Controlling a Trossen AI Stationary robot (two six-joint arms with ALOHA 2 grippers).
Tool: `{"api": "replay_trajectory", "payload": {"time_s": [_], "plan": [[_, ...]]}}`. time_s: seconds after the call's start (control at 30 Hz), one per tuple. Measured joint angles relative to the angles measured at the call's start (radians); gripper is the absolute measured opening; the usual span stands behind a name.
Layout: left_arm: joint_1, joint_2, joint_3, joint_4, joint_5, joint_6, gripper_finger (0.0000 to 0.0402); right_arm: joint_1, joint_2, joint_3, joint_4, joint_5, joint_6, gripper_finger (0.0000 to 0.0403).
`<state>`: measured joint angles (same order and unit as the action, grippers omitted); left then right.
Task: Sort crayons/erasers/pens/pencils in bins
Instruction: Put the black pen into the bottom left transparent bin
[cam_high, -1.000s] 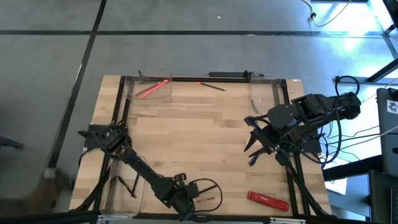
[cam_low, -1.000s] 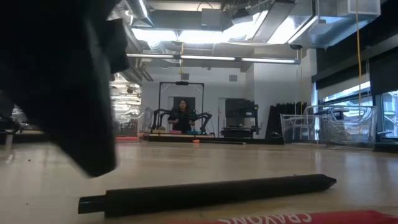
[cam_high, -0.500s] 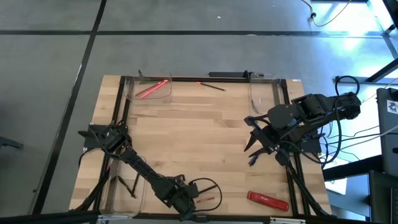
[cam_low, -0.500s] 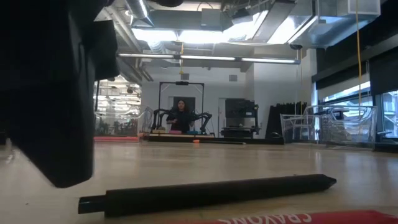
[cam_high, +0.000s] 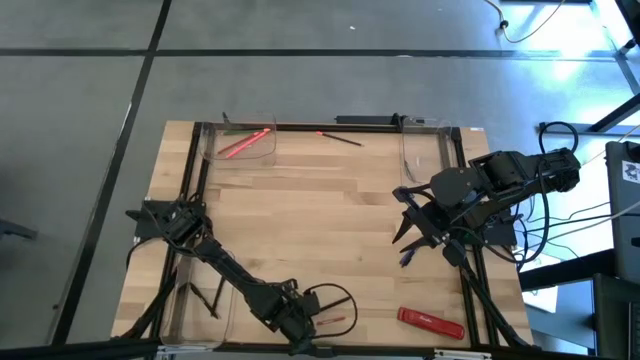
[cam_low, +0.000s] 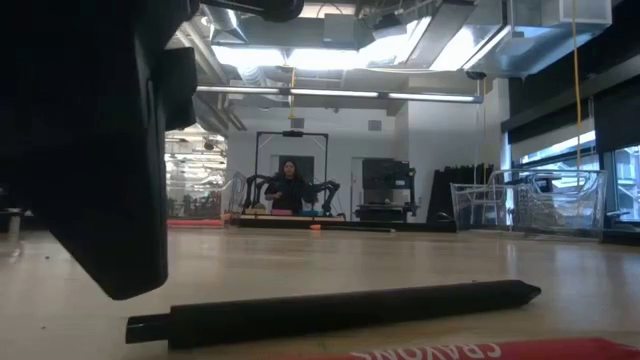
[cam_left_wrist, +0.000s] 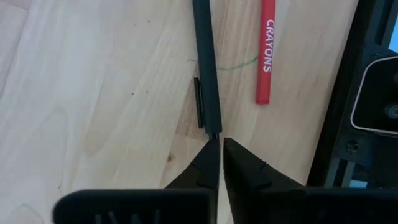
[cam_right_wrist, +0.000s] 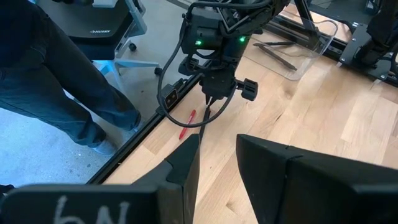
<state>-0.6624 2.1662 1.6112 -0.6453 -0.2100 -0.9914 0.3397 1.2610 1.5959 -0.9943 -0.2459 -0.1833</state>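
High view: wooden table (cam_high: 320, 220) with three clear bins, one at the far left (cam_high: 245, 143) holding red crayons (cam_high: 243, 143), one at the far right (cam_high: 425, 150) that looks bare, one at the near left (cam_high: 205, 305) with dark pencils (cam_high: 208, 298) in it. Right arm waits above the right side of the table, right gripper (cam_high: 410, 245) held clear of the wood, fingers spread apart in its own wrist view. Left arm reaches to the near edge, left gripper (cam_left_wrist: 217, 146) low over the wood. Step in hand, as I judge it: picking the loose dark pencil (cam_left_wrist: 206, 62) for the near left bin. Left wrist view shows the two fingertips drawn almost together, only a slit between them, grasping nothing, with the near end of that pencil just beyond the tips and in line with them. A red crayon (cam_left_wrist: 266, 50) lettered CRAYONS lies just beside the pencil on its right, apart from it. Next move likely calls for parting the fingers, advancing to straddle the shaft, then closing. A flat red bar (cam_high: 432, 322) lies further right along the near edge; a loose stick (cam_high: 340, 138) sits at the far edge between the bins.
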Motion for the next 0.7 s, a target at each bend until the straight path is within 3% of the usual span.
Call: {"api": "replay_trajectory", "payload": {"time_s": [0.3, 0.7], "plan": [[-0.001, 0.000, 0.000, 0.000, 0.002, -0.002, 0.0075, 0.000, 0.000, 0.000, 0.000, 0.000, 0.000, 0.0108], [-0.005, 0.001, -0.032, 0.012, -0.016, -0.074, 0.0076, 0.000, 0.000, 0.000, -0.001, 0.000, 0.000, 0.0108]]}}
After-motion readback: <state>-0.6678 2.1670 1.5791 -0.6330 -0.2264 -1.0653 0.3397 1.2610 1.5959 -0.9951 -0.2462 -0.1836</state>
